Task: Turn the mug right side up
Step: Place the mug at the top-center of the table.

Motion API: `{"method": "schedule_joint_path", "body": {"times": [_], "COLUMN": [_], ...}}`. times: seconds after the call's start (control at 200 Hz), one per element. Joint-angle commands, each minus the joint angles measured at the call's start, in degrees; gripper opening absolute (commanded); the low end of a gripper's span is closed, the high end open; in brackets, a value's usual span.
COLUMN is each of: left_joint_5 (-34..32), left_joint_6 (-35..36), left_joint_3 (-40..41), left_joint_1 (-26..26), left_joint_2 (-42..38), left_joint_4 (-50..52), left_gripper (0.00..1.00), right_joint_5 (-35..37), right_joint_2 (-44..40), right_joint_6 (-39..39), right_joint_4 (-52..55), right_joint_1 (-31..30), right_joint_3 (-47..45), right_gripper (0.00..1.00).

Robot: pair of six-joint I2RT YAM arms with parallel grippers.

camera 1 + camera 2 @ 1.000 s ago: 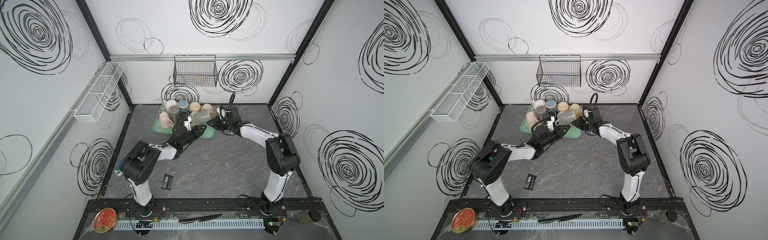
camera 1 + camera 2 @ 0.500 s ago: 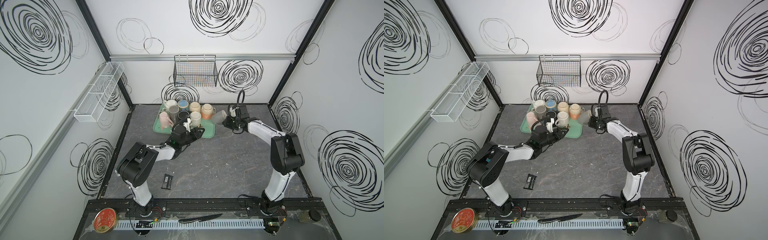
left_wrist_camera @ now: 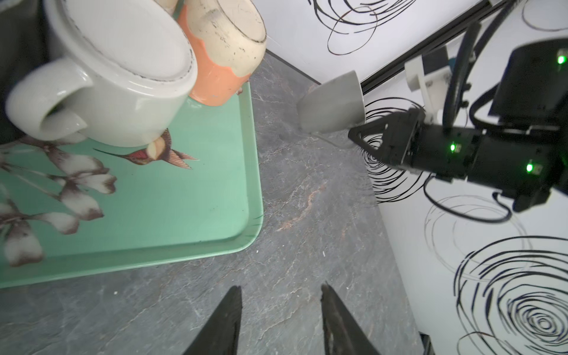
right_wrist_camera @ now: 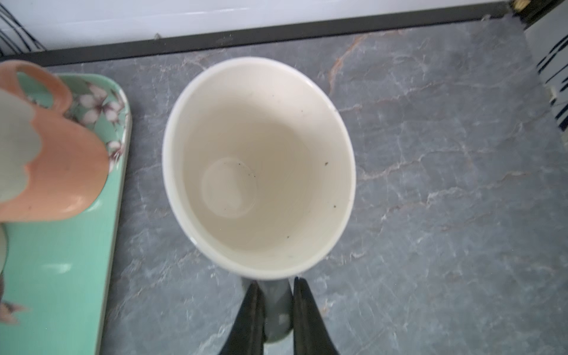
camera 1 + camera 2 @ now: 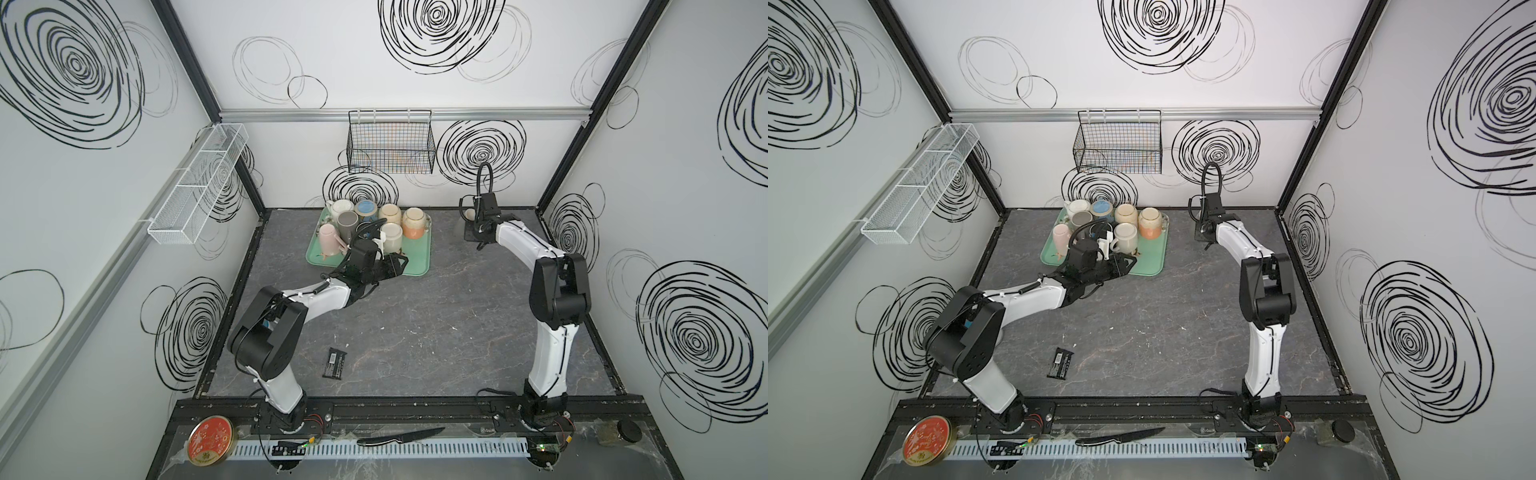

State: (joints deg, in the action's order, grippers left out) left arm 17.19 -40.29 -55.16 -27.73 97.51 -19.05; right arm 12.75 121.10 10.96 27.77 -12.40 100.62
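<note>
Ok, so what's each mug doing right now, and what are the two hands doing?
grey mug: off the tray, held by its handle, mouth not facing down.
right hand: shut on the grey mug's handle.
left hand: open, empty.
white mug: upside down on the tray.
orange mug: upside down on the tray.

Grey mug (image 3: 330,104) beside the green tray (image 3: 196,227)
Tapered, cream inside, about upright: narrow base down, wide mouth up; clear of the tray's rim.
</note>
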Motion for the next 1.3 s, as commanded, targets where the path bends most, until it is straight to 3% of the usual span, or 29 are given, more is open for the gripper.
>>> {"method": "schedule_joint_path", "body": {"times": [0.0,0.165,0.46,0.665,0.871,1.111,1.296], "left_joint_5": [-2.34,-2.84,-2.68,-3.00,-3.00,-3.19,-3.52], "left_joint_6": [6.19,7.98,8.78,9.00,8.65,8.96,9.40], "left_joint_3": [-2.93,-3.97,-4.32,-4.69,-5.18,-5.18,-4.97], "left_joint_1": [0.50,1.01,2.40,2.76,2.76,2.76,2.85], "left_joint_2": [-1.71,-2.13,-1.72,-1.28,-0.49,-0.57,-1.17], "left_joint_4": [7.04,9.67,11.53,12.09,11.96,12.50,13.15], "left_gripper": [0.47,0.47,0.48,0.48,0.48,0.48,0.49], "right_joint_5": [6.52,6.38,2.42,0.24,0.95,-0.44,-0.58], "right_joint_2": [4.61,10.72,13.32,14.65,15.44,15.71,15.34], "right_joint_6": [-2.90,-4.02,-5.24,-6.42,-8.06,-7.80,-6.45], "right_joint_4": [5.78,8.62,3.53,4.22,4.79,5.02,4.97], "right_joint_1": [-0.84,-2.29,-3.81,-4.88,-6.45,-6.95,-7.15], "right_joint_3": [8.22,16.52,17.65,20.27,21.86,22.77,22.71], "right_gripper": [0.00,0.00,0.00,0.13,0.17,0.32,0.37]}}
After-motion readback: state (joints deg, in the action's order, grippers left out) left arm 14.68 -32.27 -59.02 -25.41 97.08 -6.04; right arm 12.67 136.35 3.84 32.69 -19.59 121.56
